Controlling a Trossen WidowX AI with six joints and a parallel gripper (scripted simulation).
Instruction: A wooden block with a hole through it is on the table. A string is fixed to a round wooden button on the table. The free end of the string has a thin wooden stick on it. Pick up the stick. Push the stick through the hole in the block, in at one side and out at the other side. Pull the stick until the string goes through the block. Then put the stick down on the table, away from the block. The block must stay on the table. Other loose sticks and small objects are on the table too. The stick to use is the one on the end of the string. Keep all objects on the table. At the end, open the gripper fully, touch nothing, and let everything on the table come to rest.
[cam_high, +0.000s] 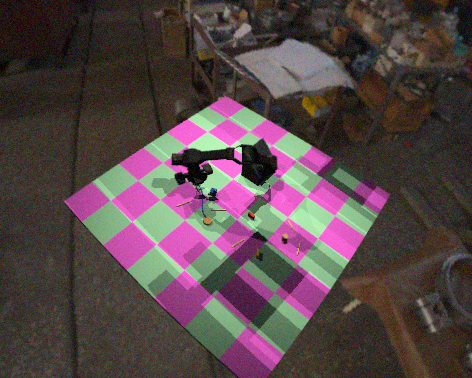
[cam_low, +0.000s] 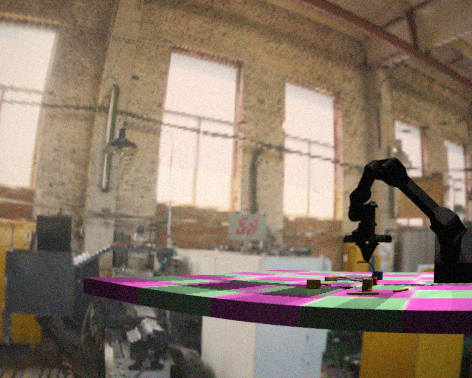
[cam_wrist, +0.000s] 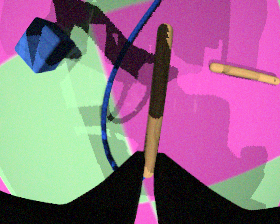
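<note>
My gripper (cam_high: 199, 186) (cam_low: 370, 260) (cam_wrist: 149, 159) is shut on one end of the string's stick (cam_wrist: 159, 75) and holds it above the table. The stick points away from the fingers, half of it in shadow. The blue string (cam_high: 203, 206) (cam_wrist: 104, 112) curves beside it. The round button (cam_high: 207, 221) (cam_low: 331, 278) lies on the table, outside the wrist view. The blue block (cam_high: 213, 191) (cam_low: 378, 275) (cam_wrist: 37, 47) stands on the table near the gripper, left of the stick in the wrist view and apart from it. Its hole cannot be made out.
A loose stick (cam_wrist: 245, 73) lies right of the held one in the wrist view. Other sticks (cam_high: 183, 203) (cam_high: 218, 210) (cam_high: 238, 243) (cam_high: 299, 248) lie about. A red block (cam_high: 251, 216), a tan block (cam_high: 285, 238) (cam_low: 367, 285) and a yellowish block (cam_high: 258, 254) (cam_low: 313, 284) stand farther off.
</note>
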